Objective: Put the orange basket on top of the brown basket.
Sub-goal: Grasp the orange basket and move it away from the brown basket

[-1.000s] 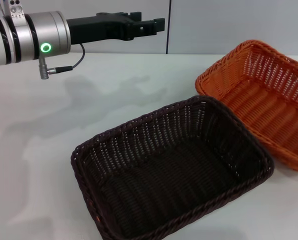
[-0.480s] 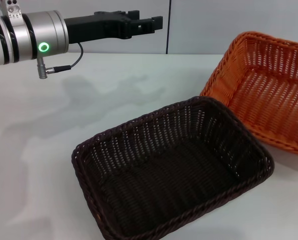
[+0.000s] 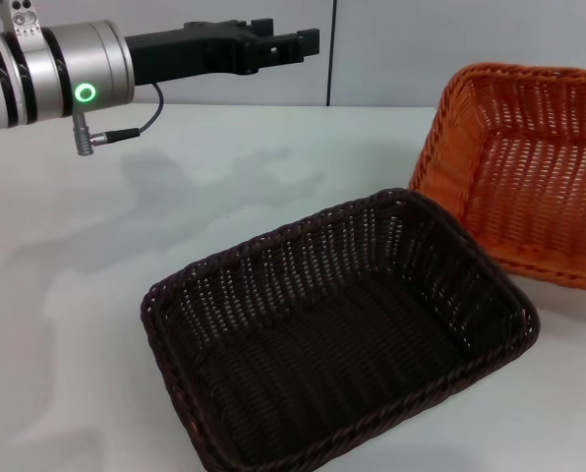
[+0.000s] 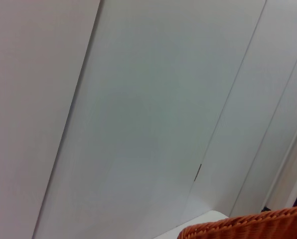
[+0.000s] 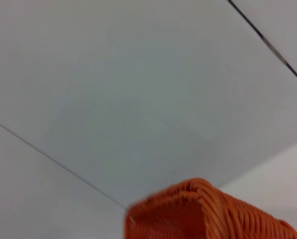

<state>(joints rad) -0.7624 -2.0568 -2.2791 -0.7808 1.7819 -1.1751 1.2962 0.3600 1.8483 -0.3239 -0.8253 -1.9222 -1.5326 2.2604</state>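
Observation:
The orange basket [image 3: 529, 167] is at the right in the head view, tilted, with its open side turned toward me, beside the brown basket's far right corner. Its right part is cut off by the picture's edge, and what holds it does not show. Its rim also shows in the left wrist view [image 4: 248, 226] and, very close, in the right wrist view [image 5: 208, 214]. The brown basket [image 3: 342, 344] sits upright on the white table [image 3: 126, 246] in front of me. My left gripper [image 3: 298, 44] hangs high over the table's far left. My right gripper is out of view.
A pale grey panelled wall [image 3: 450, 39] stands behind the table's far edge. The left arm's silver wrist [image 3: 47, 69], with a green light and a cable, reaches in from the upper left.
The orange basket has risen, tilted more steeply and shifted slightly to the right. The left arm has barely moved. The brown basket has not moved.

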